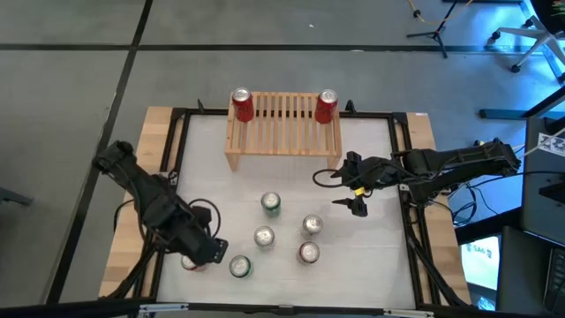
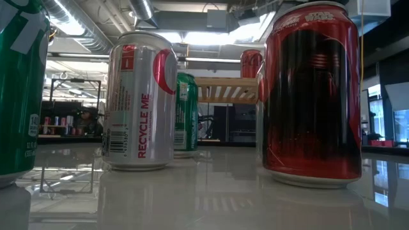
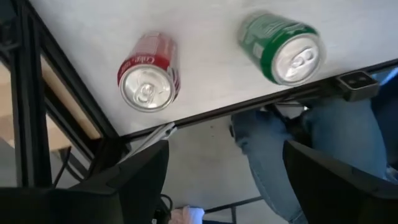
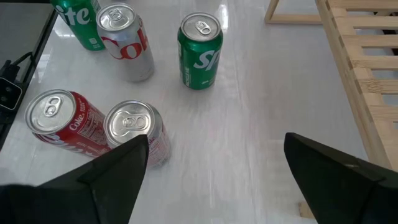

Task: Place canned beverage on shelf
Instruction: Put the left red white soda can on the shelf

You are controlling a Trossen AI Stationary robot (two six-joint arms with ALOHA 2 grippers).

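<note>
The light-wood shelf (image 1: 282, 125) stands at the far middle of the table, with a red can at each far corner of its top (image 1: 242, 104) (image 1: 326, 106). Several cans stand upright on the white table: green (image 1: 271, 204), silver (image 1: 312, 225) (image 1: 264, 237), red-and-silver (image 1: 308, 253) and green (image 1: 240, 266). My left gripper (image 1: 207, 251) hangs open at the near left, pointing down above a red can (image 3: 149, 71) and the green one (image 3: 283, 46), touching neither. My right gripper (image 1: 353, 187) hovers open right of the shelf's near corner, holding nothing.
A black frame (image 1: 402, 159) rims the table, with wood boards outside it. In the left wrist view a person's leg in jeans (image 3: 292, 143) shows just past the near edge. Bare white table (image 4: 249, 124) lies between the can group and the shelf.
</note>
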